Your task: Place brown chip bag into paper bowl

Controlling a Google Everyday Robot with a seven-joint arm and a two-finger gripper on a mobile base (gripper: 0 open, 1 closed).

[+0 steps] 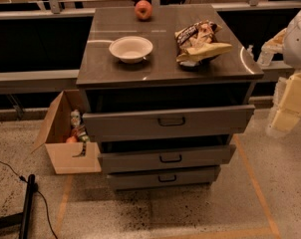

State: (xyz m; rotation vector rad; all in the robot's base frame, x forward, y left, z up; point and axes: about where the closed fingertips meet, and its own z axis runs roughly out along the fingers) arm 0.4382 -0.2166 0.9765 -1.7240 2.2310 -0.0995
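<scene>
Far left, on floor: open cardboard box (66,151) just beside cabinet (168,121), small items inside, labels unreadable. Cabinet front: three drawers with dark handles, dark gaps above upper two.

On cabinet top, left of centre: bowl (131,48), off-white, upright, nothing inside. Behind bowl, near back edge: red apple (143,10), well apart from bowl.

Right of centre on same top: chip bag (200,42), dark brown with tan and cream patches, crumpled, lying flat. Near bowl but not touching; bare top between the two. Large white lettering on bag's upper half, not legible; no brand readable anywhere.

Far right, past cabinet's edge: arm (299,31), white upper section cut by frame edge, cream lower sections angled downward. Gripper (284,117) hanging beside cabinet's right side, higher than cabinet top and well apart from bag and bowl. Holding nothing visible; spread fully open.
</scene>
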